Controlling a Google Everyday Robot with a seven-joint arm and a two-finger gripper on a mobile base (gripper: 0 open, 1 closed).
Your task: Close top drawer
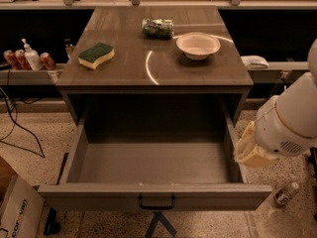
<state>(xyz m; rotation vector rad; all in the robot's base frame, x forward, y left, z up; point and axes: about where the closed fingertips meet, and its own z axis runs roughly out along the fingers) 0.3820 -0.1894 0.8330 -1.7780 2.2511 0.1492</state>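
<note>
The top drawer (153, 165) is pulled fully out toward me, a wide, deep grey-brown box with nothing inside. Its flat front panel (89, 196) runs along the bottom of the view, with a small dark bar handle (156, 203) at its centre. My arm (287, 120) comes in from the right, and its pale wrist end with the gripper (253, 152) hangs just outside the drawer's right side wall, near the front corner. The lower drawers are hidden under the open one.
On the cabinet top (148, 63) lie a green and yellow sponge (96, 55), a green packet (158, 28) and a white bowl (198, 45). Bottles and cans (27, 59) stand on a left shelf. A cardboard box (15, 212) is at bottom left and a small bottle (285, 194) on the floor at right.
</note>
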